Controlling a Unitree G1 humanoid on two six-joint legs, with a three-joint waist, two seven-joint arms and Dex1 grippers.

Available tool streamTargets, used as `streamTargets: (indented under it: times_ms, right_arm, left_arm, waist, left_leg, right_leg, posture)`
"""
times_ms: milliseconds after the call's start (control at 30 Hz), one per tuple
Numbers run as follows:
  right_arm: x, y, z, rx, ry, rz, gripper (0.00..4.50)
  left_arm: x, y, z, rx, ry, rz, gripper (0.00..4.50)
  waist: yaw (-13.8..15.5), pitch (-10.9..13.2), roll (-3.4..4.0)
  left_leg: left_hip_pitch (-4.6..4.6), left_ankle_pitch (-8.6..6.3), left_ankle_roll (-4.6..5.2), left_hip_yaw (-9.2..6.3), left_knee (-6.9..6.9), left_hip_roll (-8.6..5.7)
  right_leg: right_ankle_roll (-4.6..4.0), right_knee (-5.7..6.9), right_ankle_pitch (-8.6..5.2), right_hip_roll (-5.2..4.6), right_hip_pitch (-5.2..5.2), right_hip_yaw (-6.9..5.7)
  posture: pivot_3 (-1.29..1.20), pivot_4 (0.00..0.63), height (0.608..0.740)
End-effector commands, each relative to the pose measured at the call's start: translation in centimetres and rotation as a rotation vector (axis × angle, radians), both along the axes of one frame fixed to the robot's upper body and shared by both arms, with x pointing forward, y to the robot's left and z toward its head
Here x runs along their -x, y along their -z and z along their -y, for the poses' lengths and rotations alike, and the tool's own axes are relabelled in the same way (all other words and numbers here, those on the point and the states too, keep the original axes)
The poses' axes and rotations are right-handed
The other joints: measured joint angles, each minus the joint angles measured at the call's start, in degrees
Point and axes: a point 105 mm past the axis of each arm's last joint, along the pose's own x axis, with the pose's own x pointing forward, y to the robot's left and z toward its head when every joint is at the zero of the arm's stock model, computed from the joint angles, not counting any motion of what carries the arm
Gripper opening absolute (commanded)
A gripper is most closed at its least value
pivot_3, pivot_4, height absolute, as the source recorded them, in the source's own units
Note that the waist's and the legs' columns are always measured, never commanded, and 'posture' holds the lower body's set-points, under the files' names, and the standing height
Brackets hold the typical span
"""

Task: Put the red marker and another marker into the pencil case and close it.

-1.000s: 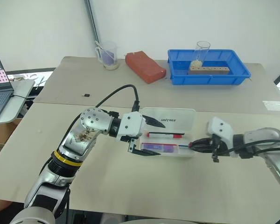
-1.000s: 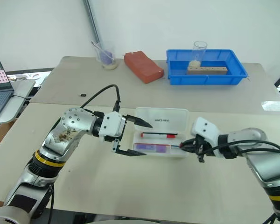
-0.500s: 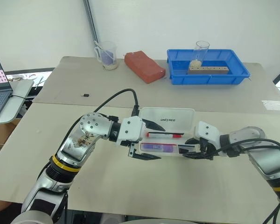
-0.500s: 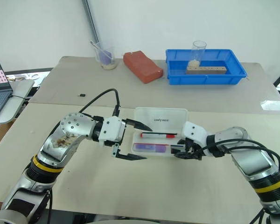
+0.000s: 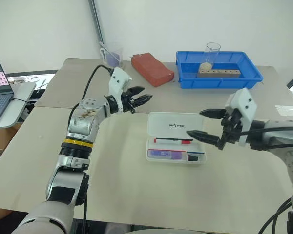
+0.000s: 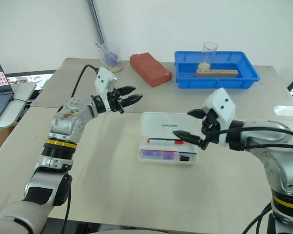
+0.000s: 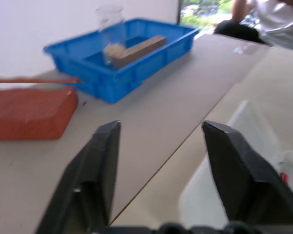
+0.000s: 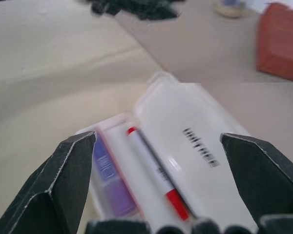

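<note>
Beige tables [image 5: 112, 190] before white wall hold blue tray [image 5: 218, 78].

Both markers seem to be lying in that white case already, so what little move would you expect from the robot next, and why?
Probably tipping the lid shut. The red marker and the purple marker lie inside the pencil case, whose lid lies open behind them. The right gripper, jaws wide and empty, hovers nearest; the left gripper is farther off.

You see a translucent white pencil case [image 5: 176, 139] with black lettering, holding a white red marker [image 5: 173, 141] with red ends and a purple marker [image 5: 162, 154]. The tray [image 5: 217, 78] is blue, the block [image 5: 152, 68] brick-red, the table [image 5: 112, 190] beige, both pincers black.
</note>
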Motion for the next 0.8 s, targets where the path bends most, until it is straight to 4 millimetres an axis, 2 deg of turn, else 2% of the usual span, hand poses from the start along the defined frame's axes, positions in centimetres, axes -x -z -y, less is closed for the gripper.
streamTargets:
  times_ms: [33, 67, 100, 300, 433, 567, 700, 800]
  right_arm:
    - [0.4, -1.9, -0.5, -0.011, 0.01, 0.067, 4.5]
    - [0.4, -2.1, -0.7, -0.014, 0.012, 0.072, 4.5]
    - [0.4, -2.2, -0.8, -0.017, 0.014, 0.075, 4.5]
    - [0.6, -2.2, -0.9, -0.026, 0.057, 0.081, 4.5]
    - [0.8, -2.4, -0.6, -0.031, 0.077, 0.081, 4.5]
    - [0.7, -2.8, -0.4, -0.017, 0.079, 0.092, 4.5]
    - [1.3, -2.9, -0.4, 0.018, 0.032, 0.065, 4.5]
    - [2.5, -1.8, -0.2, 0.08, -0.032, -0.019, 4.5]
  left_arm:
    - [-1.2, 0.9, 0.0, -0.038, -0.031, -0.03, 0.72]
    - [-1.4, 1.3, 0.2, -0.042, -0.023, -0.054, 0.24]
    - [-1.5, 1.5, 0.4, -0.043, -0.017, -0.069, 0.06]
    - [-1.3, 2.7, 2.1, -0.022, 0.077, -0.211, 0.06]
    - [-0.1, 3.0, 3.0, -0.038, 0.204, -0.269, 0.06]
    - [1.6, 2.1, 3.6, -0.013, 0.335, -0.296, 0.06]
    - [4.3, 1.6, 4.2, -0.033, 0.485, -0.294, 0.06]
    - [7.2, 2.7, 4.3, -0.134, 0.617, -0.266, 0.06]
  waist:
    - [-0.1, 0.0, 0.02]
    - [-0.1, 0.0, 0.02]
    - [-0.2, 0.0, 0.03]
    - [-0.1, 0.0, -0.03]
    - [-0.5, 0.0, -0.02]
    - [-0.7, 0.0, 0.0]
    - [-0.7, 0.0, 0.02]
    - [-0.7, 0.0, 0.08]
  left_leg:
    - [0.0, 0.0, 0.0, 0.0, -0.08, 0.0]
    - [0.0, 0.01, 0.0, -0.03, -0.1, 0.01]
    - [0.0, 0.01, 0.0, -0.05, -0.1, 0.01]
    - [-0.1, 0.01, 0.0, -0.06, -0.13, -0.07]
    - [-0.09, 0.01, 0.0, -0.07, -0.18, -0.07]
    - [-0.09, 0.01, 0.0, -0.09, -0.23, -0.06]
    - [-0.1, 0.01, 0.0, -0.09, -0.24, -0.06]
    - [-0.08, 0.01, 0.0, -0.07, -0.25, -0.05]
  right_leg:
    - [0.0, 0.02, 0.0, 0.01, -0.04, 0.0]
    - [-0.01, 0.02, 0.0, 0.04, -0.04, -0.01]
    - [-0.01, 0.03, 0.0, 0.06, -0.05, -0.02]
    - [0.0, -0.03, -0.01, 0.0, -0.08, -0.02]
    - [-0.01, -0.01, 0.0, 0.01, -0.1, -0.02]
    - [-0.01, -0.01, -0.01, 0.03, -0.12, -0.02]
    - [-0.02, -0.03, -0.01, 0.02, -0.12, -0.01]
    - [-0.02, -0.07, -0.01, 0.02, -0.09, 0.0]
  posture:
    - [0.0, 0.15, 0.74]
    - [0.0, 0.15, 0.74]
    - [0.0, 0.15, 0.74]
    - [0.0, 0.15, 0.74]
    - [0.0, 0.15, 0.74]
    - [0.0, 0.15, 0.74]
    - [0.0, 0.15, 0.74]
    - [0.0, 0.15, 0.74]
